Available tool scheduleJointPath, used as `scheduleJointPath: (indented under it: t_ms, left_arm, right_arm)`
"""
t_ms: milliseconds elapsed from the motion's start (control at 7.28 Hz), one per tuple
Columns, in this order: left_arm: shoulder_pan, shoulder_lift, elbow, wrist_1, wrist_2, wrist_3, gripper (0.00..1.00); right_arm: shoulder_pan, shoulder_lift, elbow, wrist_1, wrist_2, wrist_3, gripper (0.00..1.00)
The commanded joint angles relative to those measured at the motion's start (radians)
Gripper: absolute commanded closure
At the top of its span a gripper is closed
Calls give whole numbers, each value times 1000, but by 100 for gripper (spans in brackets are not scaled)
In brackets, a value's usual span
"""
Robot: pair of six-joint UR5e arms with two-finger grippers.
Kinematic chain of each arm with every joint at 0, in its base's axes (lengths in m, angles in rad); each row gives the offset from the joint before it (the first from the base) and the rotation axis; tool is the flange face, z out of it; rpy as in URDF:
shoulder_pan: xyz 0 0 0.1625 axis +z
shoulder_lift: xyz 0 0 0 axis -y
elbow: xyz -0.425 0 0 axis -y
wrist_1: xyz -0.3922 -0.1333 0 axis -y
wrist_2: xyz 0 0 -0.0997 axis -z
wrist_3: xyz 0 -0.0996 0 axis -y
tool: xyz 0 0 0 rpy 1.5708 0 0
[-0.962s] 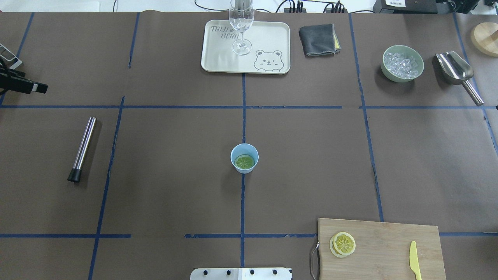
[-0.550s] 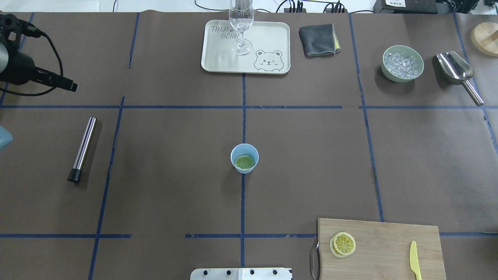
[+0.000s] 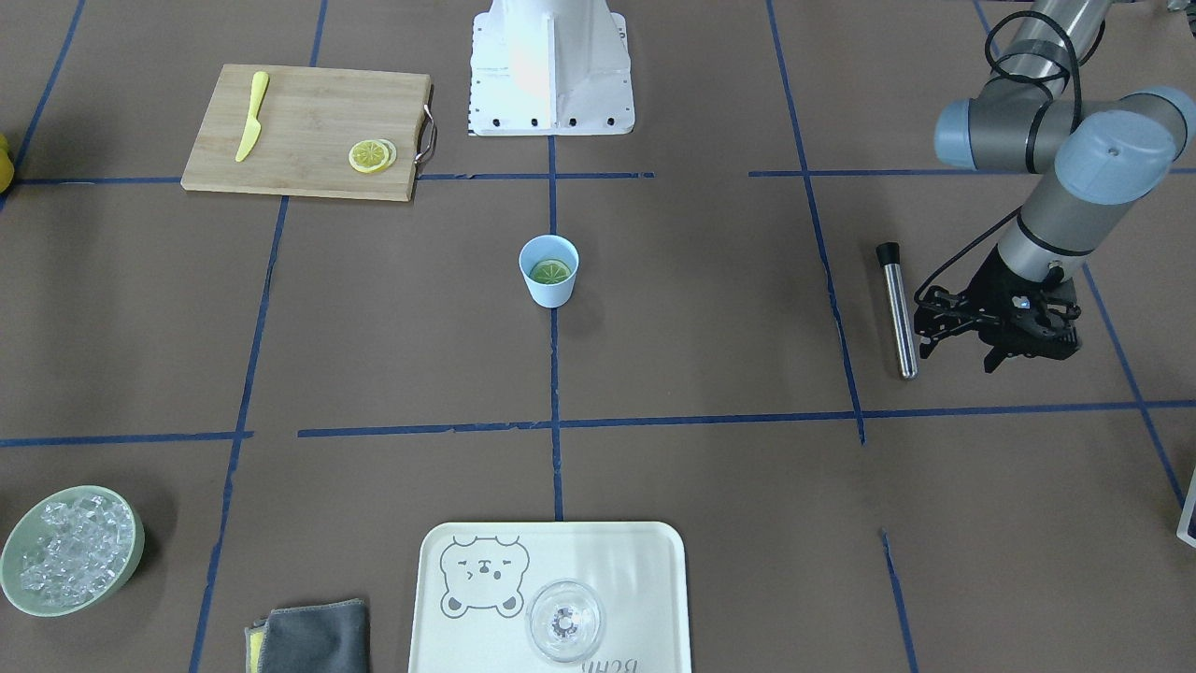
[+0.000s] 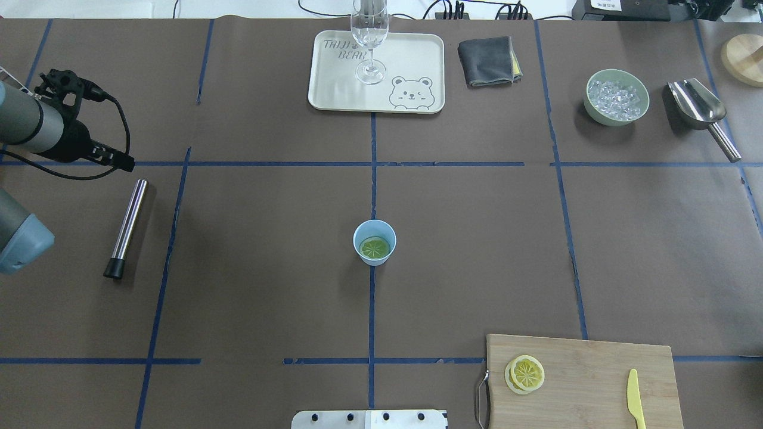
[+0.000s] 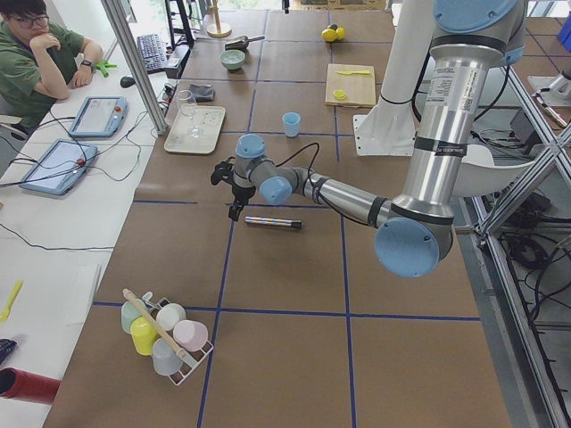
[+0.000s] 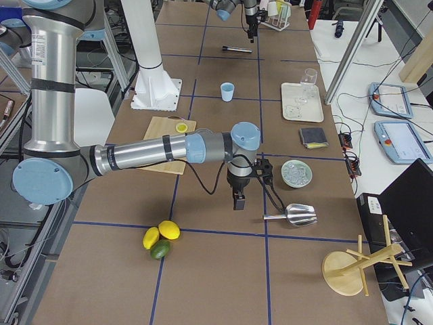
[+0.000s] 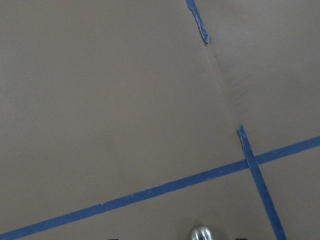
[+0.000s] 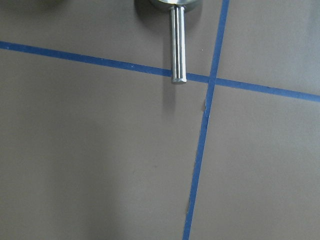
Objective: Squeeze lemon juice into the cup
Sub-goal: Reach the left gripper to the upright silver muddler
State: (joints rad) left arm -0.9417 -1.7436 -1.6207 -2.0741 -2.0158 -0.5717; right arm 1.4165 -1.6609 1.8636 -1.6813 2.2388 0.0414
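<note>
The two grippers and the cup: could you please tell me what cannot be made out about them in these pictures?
- Right gripper: seen only in the exterior right view, open, but its exact gap is unclear.
- Left gripper: dark and side-on in overhead and front-facing views; gap unclear.
- Cup: its wall hides whatever lies beneath the lime slice.

Left arm stretched low, left pincer angled downward. Right arm extended, right pincer pointing down. Right jaws open, left jaws unclear.

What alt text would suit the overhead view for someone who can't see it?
A light-blue cup holding a lime slice stands mid-table. The left gripper hovers near a metal rod at left; lemon slices lie on a cutting board at lower right.
</note>
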Motion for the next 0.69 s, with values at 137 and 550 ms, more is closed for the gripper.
scheduleJointPath:
  t_ms: [137,550]
  left_arm:
    - [73,16,56,-139,27,-213,29]
    - [113,24,55,-138,66,-258,31]
  right_arm:
    - [4,-8,5,0,1,-3,0]
    - [10,-11,5,2,1,-5,0]
